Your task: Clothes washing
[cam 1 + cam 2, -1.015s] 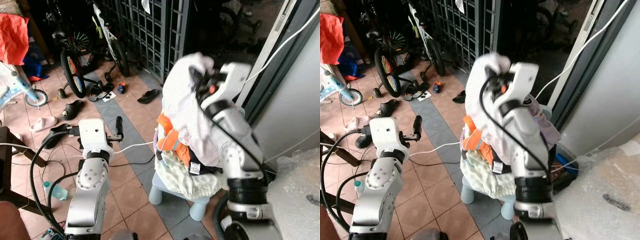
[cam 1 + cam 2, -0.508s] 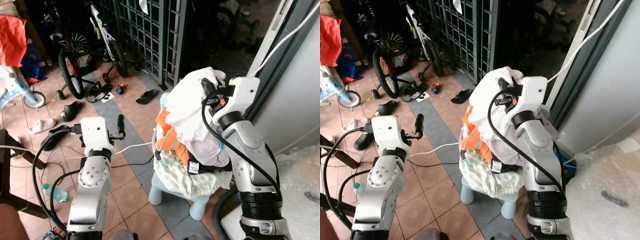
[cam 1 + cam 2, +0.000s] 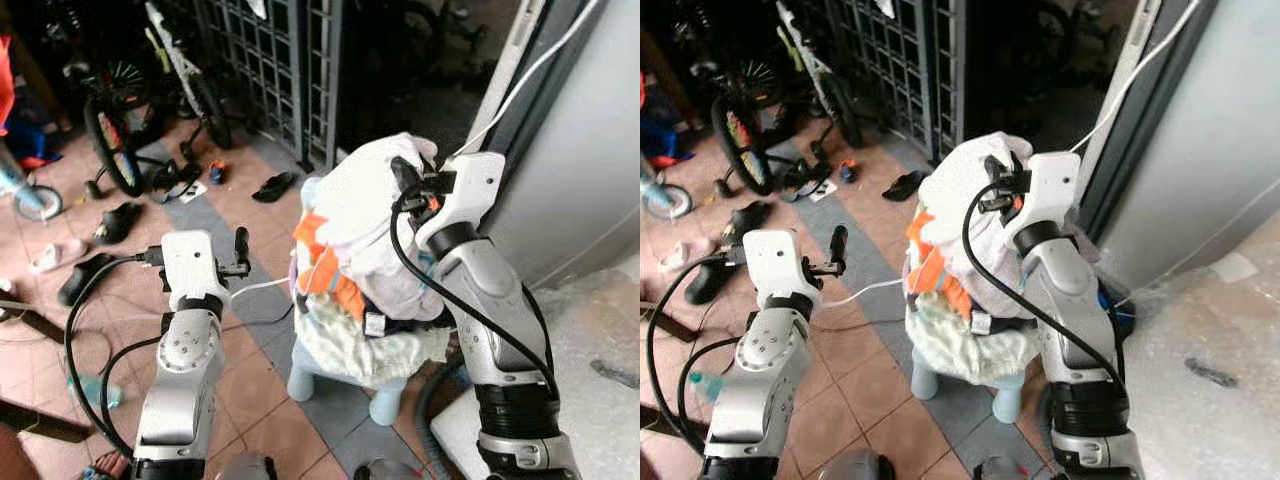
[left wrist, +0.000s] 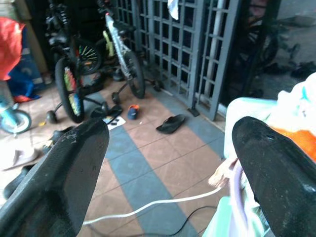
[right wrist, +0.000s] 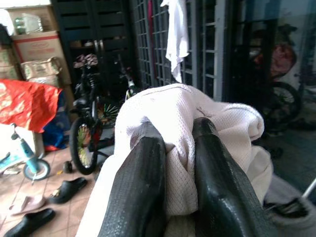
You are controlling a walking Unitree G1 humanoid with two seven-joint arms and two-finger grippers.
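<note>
right claw [image 5: 170,163]: closed on a fold of the white mesh garment [image 3: 365,210], fabric pinched between both black fingers [image 5: 140,182]; raised at the top of the pile
white mesh garment: draped over the clothes pile, top bunch lifted in the right claw, rest hanging down the front of the heap
clothes pile [image 3: 350,300]: centre of the head view, heaped on a pale blue stool [image 3: 385,400]; orange piece [image 3: 320,270] at 9 o'clock of the heap, pale green cloth [image 3: 350,350] at 6 o'clock
left claw [image 4: 168,148]: open, fingers wide apart, gripping nothing; held out at 9 o'clock of the pile, apart from it
left arm [image 3: 185,350]: raised at lower left, black cable looping beside it
floor [image 3: 250,380]: terracotta and grey tiles; white cord [image 4: 148,205] lying across it
background: bicycle [image 3: 190,85] at 11 o'clock against a dark metal grille [image 3: 270,60]; black sandals [image 3: 272,186] and other shoes scattered near it
right side: grey wall [image 3: 590,150] at 2 o'clock, plastic sheeting at 4 o'clock
</note>
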